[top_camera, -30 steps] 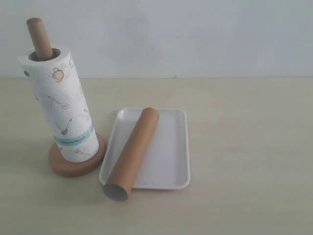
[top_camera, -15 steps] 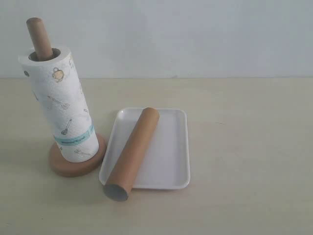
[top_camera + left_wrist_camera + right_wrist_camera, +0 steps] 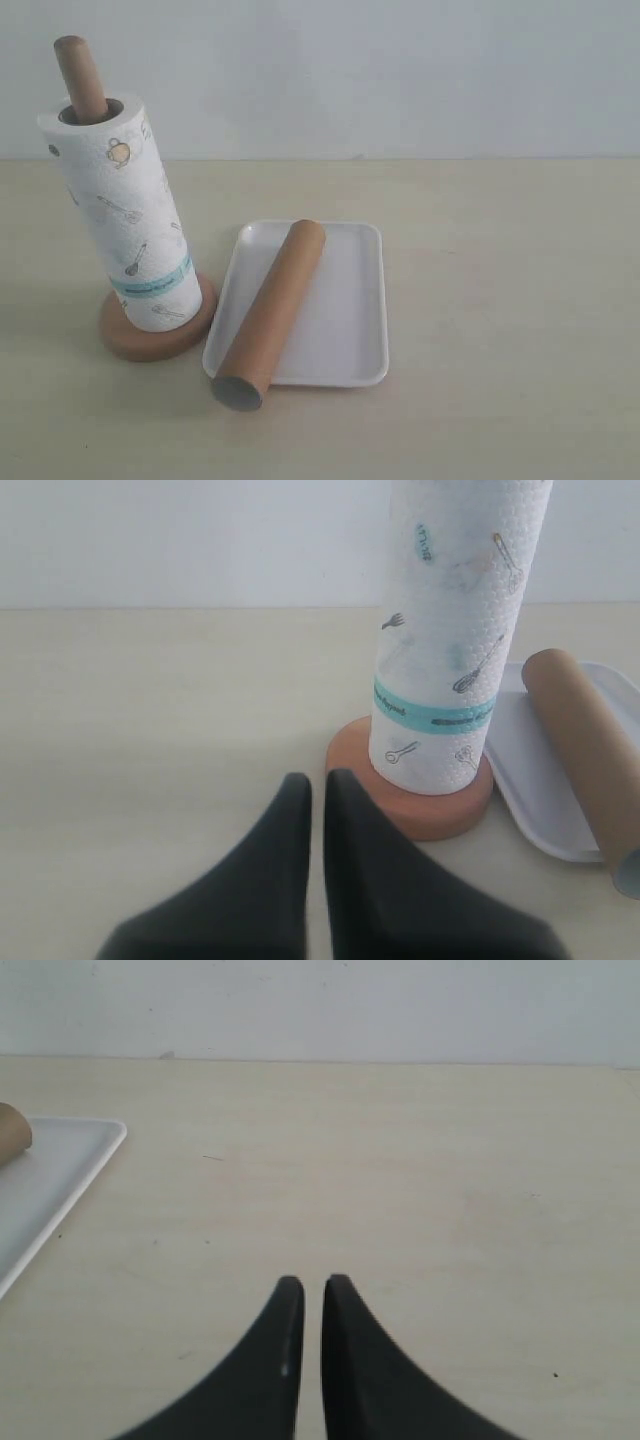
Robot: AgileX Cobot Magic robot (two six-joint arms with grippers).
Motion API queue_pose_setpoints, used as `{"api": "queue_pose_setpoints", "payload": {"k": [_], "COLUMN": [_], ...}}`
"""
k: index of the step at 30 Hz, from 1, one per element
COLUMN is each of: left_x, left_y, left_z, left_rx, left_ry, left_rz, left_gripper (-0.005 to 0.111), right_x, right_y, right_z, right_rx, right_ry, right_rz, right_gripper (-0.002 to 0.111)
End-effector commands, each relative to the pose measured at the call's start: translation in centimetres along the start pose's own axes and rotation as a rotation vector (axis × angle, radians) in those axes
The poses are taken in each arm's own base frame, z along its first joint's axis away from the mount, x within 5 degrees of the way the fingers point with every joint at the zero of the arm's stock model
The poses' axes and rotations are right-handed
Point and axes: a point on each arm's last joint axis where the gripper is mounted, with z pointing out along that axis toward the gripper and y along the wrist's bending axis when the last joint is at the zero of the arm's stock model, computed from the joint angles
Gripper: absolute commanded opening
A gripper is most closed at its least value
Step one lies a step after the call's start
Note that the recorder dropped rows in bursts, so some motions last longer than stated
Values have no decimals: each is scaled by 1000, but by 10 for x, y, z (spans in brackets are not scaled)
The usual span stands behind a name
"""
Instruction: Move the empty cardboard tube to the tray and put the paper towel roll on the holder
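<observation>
The paper towel roll (image 3: 125, 215) stands on the wooden holder (image 3: 157, 330), whose dowel (image 3: 80, 78) sticks out of the roll's core. The brown cardboard tube (image 3: 272, 310) lies slantwise across the white tray (image 3: 345, 310), its grey near end overhanging the tray's front rim. In the left wrist view the roll (image 3: 455, 630), holder base (image 3: 420, 800), tube (image 3: 585, 740) and tray (image 3: 530, 780) all show. My left gripper (image 3: 317, 778) is shut and empty, held well back from the holder base. My right gripper (image 3: 307, 1282) is shut and empty over bare table, beside the tray (image 3: 50, 1185).
The pale tabletop (image 3: 500, 300) runs back to a plain white wall (image 3: 400, 70). Neither arm shows in the exterior view.
</observation>
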Motion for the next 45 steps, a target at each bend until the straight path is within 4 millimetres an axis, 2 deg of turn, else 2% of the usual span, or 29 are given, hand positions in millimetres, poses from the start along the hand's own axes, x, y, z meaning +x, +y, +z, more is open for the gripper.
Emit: {"api": "queue_pose_setpoints", "payload": {"k": [1,45], "left_x": [1,1], "left_y": [0,0], "left_z": [0,0], "left_rx": [-2,-2], "left_ry": [-2,-2], "left_rz": [1,1], "left_gripper": [4,4], "right_x": [0,0], "right_y": [-3,-3], "right_z": [0,0], "right_rx": [55,58], "right_ry": [-4,-7], "right_rz": [1,37], "right_gripper": [7,7]}}
